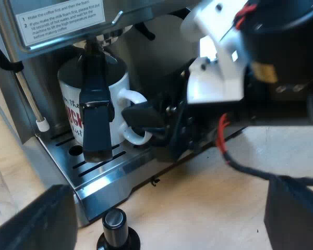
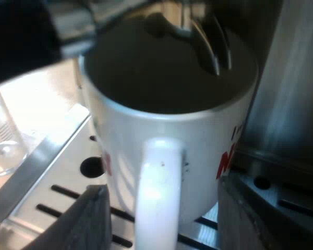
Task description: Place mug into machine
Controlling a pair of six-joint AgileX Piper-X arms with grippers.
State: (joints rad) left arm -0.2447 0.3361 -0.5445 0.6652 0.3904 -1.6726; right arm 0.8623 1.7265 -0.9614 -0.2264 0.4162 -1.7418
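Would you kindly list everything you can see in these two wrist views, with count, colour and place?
espresso machine: one, silver, white instruction label on its front
drip tray: one, silver with dark slots, at the machine's base
mug: one, white with red lettering, standing on the drip tray
holder handle: one, dark, reaching out from the machine's front across the mug
steam wand: one, metal with a white tip, beside the mug
tamper: one, black knob, on the table before the drip tray
measuring glass: one, clear, beside the drip tray
table: one, light wood
right gripper: black, open, astride the mug's handle
left gripper: black, open, above the table near the tamper
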